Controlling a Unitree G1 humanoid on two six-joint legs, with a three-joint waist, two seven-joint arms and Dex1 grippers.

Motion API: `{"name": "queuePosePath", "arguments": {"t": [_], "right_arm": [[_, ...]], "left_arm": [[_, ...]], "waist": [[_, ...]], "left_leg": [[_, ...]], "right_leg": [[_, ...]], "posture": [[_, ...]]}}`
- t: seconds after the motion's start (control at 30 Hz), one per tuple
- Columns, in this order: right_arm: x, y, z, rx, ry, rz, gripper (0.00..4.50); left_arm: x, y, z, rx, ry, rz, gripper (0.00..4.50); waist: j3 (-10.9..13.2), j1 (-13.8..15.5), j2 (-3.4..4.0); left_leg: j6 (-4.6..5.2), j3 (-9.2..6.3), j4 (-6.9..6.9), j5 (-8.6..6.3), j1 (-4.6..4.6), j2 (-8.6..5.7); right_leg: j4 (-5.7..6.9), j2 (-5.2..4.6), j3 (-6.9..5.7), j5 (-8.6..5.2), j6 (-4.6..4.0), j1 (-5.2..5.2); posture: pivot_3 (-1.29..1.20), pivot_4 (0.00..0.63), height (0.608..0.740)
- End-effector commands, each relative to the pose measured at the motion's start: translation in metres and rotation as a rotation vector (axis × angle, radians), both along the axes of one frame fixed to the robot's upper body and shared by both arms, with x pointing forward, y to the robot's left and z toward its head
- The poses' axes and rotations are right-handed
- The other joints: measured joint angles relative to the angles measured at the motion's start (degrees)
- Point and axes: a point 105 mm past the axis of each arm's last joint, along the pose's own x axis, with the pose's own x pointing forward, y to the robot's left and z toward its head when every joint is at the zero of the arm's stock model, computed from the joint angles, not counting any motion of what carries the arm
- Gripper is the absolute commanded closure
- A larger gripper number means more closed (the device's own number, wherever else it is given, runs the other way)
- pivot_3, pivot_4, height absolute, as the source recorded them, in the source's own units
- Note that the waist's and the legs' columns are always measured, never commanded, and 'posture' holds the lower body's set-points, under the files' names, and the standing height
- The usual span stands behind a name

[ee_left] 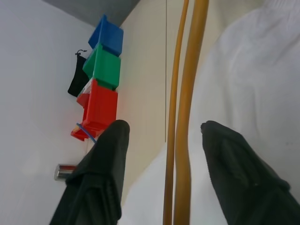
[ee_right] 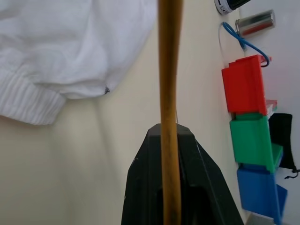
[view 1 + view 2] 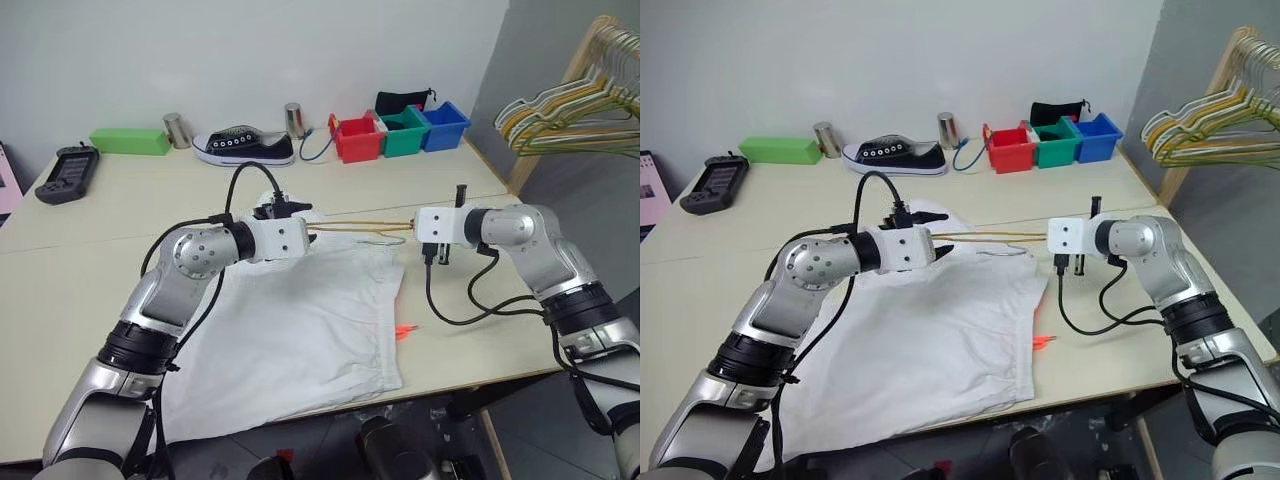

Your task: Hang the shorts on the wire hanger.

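Fingers of the right gripper (image 2: 169,136) are pinched on the wire hanger (image 3: 362,228), which stretches level above the table (image 3: 90,250) towards the left gripper (image 1: 161,136). Its fingers stand spread, the wires running between them untouched. White shorts (image 3: 300,330) lie flat on the table beneath

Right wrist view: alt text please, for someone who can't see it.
The right gripper is shut on the wire hanger, whose yellow-tan wire runs straight away from the two black fingers over the pale table. The white shorts lie to one side; red, green and blue bins line the other.
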Motion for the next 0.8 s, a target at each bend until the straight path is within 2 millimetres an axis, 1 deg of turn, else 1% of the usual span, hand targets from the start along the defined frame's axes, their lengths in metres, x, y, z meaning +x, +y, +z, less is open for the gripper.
{"name": "queuePosePath", "arguments": {"t": [0.03, 0.1, 0.17, 0.2, 0.23, 0.3, 0.33, 0.37, 0.43, 0.47, 0.5, 0.53, 0.57, 0.6, 0.67, 0.73, 0.8], "right_arm": [[-0.003, -0.006, 0.015, 0.065, 0.001, -0.027, 4.50], [-0.004, -0.017, 0.009, 0.085, 0.055, -0.071, 4.50], [-0.003, -0.032, 0.002, 0.099, 0.111, -0.139, 4.50], [-0.003, -0.040, -0.002, 0.105, 0.143, -0.174, 4.50], [-0.005, -0.050, -0.008, 0.125, 0.205, -0.221, 4.50], [-0.015, -0.065, -0.019, 0.169, 0.345, -0.292, 4.50], [-0.031, -0.081, -0.032, 0.210, 0.527, -0.362, 4.50], [-0.044, -0.091, -0.040, 0.243, 0.653, -0.406, 4.50], [-0.073, -0.106, -0.049, 0.293, 0.873, -0.465, 4.50], [-0.084, -0.109, -0.051, 0.309, 0.945, -0.480, 4.50], [-0.100, -0.114, -0.054, 0.333, 1.041, -0.500, 4.50], [-0.113, -0.116, -0.055, 0.360, 1.125, -0.516, 4.50], [-0.134, -0.118, -0.055, 0.419, 1.250, -0.537, 4.50], [-0.150, -0.117, -0.053, 0.462, 1.346, -0.554, 4.50], [-0.169, -0.117, -0.051, 0.510, 1.457, -0.582, 4.50], [-0.195, -0.120, -0.053, 0.575, 1.593, -0.643, 4.50], [-0.215, -0.120, -0.056, 0.615, 1.684, -0.681, 4.50]], "left_arm": [[-0.007, 0.004, 0.025, -0.041, -0.037, -0.039, 0.87], [-0.013, 0.003, 0.030, -0.077, -0.013, -0.068, 0.44], [-0.019, 0.002, 0.036, -0.090, -0.010, -0.098, 0.03], [-0.021, 0.002, 0.040, -0.104, -0.007, -0.109, 0.01], [-0.025, 0.000, 0.046, -0.155, 0.011, -0.116, 0.01], [-0.033, -0.003, 0.053, -0.253, 0.075, -0.128, 0.01], [-0.044, -0.003, 0.044, -0.323, 0.169, -0.132, 0.01], [-0.052, -0.003, 0.037, -0.364, 0.237, -0.134, 0.01], [-0.068, -0.003, 0.018, -0.401, 0.357, -0.129, 0.01], [-0.073, -0.003, 0.012, -0.413, 0.393, -0.124, 0.01], [-0.080, -0.003, 0.004, -0.436, 0.439, -0.114, 0.01], [-0.085, -0.003, -0.001, -0.454, 0.474, -0.104, 0.01], [-0.091, -0.001, -0.010, -0.480, 0.519, -0.087, 0.01], [-0.095, 0.001, -0.016, -0.498, 0.552, -0.073, 0.01], [-0.102, 0.002, -0.022, -0.519, 0.593, -0.057, 0.01], [-0.113, 0.001, -0.032, -0.524, 0.644, -0.042, 0.01], [-0.120, 0.001, -0.037, -0.534, 0.665, -0.027, 0.01]], "waist": [[0.0, 0.0, 0.01], [0.0, 0.0, 0.01], [0.0, 0.0, 0.00], [0.0, 0.1, 0.01], [0.0, 0.1, 0.01], [-0.1, 0.2, 0.01], [-0.1, 0.3, 0.02], [-0.2, 0.3, 0.15], [-0.3, 0.6, 0.33], [-0.4, 0.8, 0.37], [-0.4, 0.9, 0.36], [-0.4, 1.1, 0.36], [-0.4, 1.2, 0.36], [-0.4, 1.5, 0.37], [-0.4, 1.8, 0.25], [-0.4, 1.8, 0.16], [-0.4, 1.8, -0.21]], "left_leg": [[0.00, 0.01, 0.00, 0.00, 0.00, 0.00], [0.00, -0.01, 0.00, 0.00, 0.00, 0.01], [0.01, -0.02, 0.00, 0.01, 0.00, 0.01], [0.01, -0.02, 0.01, 0.01, -0.01, 0.01], [0.01, -0.02, 0.01, 0.01, -0.01, 0.00], [0.01, -0.04, 0.01, 0.01, -0.01, 0.01], [0.01, -0.05, 0.01, 0.00, -0.01, 0.01], [0.01, -0.06, 0.01, 0.00, 0.00, 0.01], [0.03, -0.09, -0.01, -0.01, 0.10, 0.05], [0.04, -0.08, -0.02, -0.02, 0.10, 0.05], [0.04, -0.07, -0.02, -0.02, 0.11, 0.05], [0.04, -0.09, -0.02, -0.02, 0.10, 0.05], [0.04, -0.07, -0.02, -0.02, 0.10, 0.08], [0.04, -0.08, 0.00, -0.02, 0.13, 0.11], [0.05, 0.01, 0.01, -0.02, 0.29, 0.19], [0.03, 0.16, 0.01, -0.03, 0.63, 0.17], [0.01, 0.29, -0.05, -0.04, 0.86, 0.17]], "right_leg": [[0.00, 0.00, 0.00, 0.00, 0.00, 0.00], [0.00, 0.00, -0.01, 0.00, 0.00, 0.00], [0.00, 0.00, -0.03, 0.00, 0.00, 0.01], [0.00, 0.00, -0.04, 0.00, 0.00, 0.01], [0.00, -0.01, -0.03, 0.00, 0.00, 0.01], [0.00, -0.01, -0.05, 0.00, 0.00, 0.02], [0.00, -0.01, -0.06, -0.01, 0.00, 0.03], [-0.01, 0.00, -0.07, -0.01, 0.01, 0.04], [-0.09, -0.01, -0.10, -0.03, 0.01, 0.22], [-0.11, -0.01, -0.10, -0.06, 0.00, 0.23], [-0.11, 0.00, -0.10, -0.10, 0.00, 0.23], [-0.10, 0.03, -0.11, -0.16, 0.10, 0.22], [-0.10, 0.08, -0.09, -0.20, 0.16, 0.19], [-0.11, 0.13, -0.09, -0.22, 0.18, 0.21], [-0.14, 0.14, -0.10, -0.25, 0.16, 0.43], [-0.18, 0.14, 0.02, -0.46, -0.20, 0.69], [-0.24, 0.10, 0.13, -0.54, -0.29, 0.89]], "posture": [[-0.23, 0.057, 0.740], [-0.23, 0.056, 0.740], [-0.23, 0.056, 0.740], [-0.23, 0.055, 0.740], [-0.23, 0.055, 0.740], [-0.23, 0.055, 0.740], [-0.23, 0.057, 0.740], [-0.22, 0.058, 0.740], [-0.22, 0.059, 0.740], [-0.22, 0.059, 0.740], [-0.21, 0.061, 0.740], [-0.21, 0.061, 0.740], [-0.21, 0.061, 0.740], [-0.21, 0.061, 0.740], [-0.21, 0.063, 0.740], [-0.20, 0.072, 0.740], [-0.20, 0.075, 0.740]]}}
